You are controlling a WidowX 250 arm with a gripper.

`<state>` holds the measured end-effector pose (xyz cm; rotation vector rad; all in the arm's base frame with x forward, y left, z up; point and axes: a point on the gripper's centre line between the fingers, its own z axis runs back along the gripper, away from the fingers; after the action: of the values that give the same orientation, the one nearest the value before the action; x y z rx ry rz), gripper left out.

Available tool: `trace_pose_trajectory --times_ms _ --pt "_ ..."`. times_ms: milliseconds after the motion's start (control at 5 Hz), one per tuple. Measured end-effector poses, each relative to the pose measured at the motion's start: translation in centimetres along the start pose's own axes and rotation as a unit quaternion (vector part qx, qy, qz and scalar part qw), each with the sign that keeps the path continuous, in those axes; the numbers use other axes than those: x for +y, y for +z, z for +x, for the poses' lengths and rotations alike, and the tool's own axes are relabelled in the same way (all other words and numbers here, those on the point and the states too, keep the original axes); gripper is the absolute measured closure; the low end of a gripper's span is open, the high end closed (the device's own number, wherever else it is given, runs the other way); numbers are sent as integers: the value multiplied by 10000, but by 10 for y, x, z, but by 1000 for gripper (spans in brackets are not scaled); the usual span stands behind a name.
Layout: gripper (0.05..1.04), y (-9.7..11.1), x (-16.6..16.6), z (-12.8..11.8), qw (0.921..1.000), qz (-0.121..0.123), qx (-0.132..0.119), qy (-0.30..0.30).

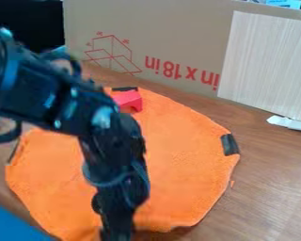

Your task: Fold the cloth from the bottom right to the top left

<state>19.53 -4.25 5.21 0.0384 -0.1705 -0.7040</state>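
The black two-finger gripper [117, 234] hangs down at the bottom of the view, over the near edge of the broad, roundish orange cloth [184, 150]; whether it is apart, together or clamped on the fabric, I cannot tell. Just beside it, the cloth's near edge seems slightly raised, with dark shadow beneath. The rest of the cloth lies spread on the brown wooden table [272, 179], a dark patch [229, 144] on its right edge, so the fold is at best at its very start: the near edge has yet to be lifted, carried across to the far edge and laid down. By the far edge sits a red arched block [128, 100], and behind it stands a tan cardboard box [178, 28]
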Motion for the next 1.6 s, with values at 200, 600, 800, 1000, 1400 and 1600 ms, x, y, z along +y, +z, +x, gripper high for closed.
trace_pose_trajectory --times_ms 200,600,800,1000,1400,1600 --pt "1014 20 16 2 9993 -370 -59 86" --pt "1015 40 65 6 9979 -610 3 231" --pt "1015 38 89 9 9977 -629 -1 250" --pt "1015 40 114 14 9975 -617 -17 344" --pt "1015 42 165 31 9956 -698 -51 623" --pt "1015 43 192 44 9944 -695 -77 787"
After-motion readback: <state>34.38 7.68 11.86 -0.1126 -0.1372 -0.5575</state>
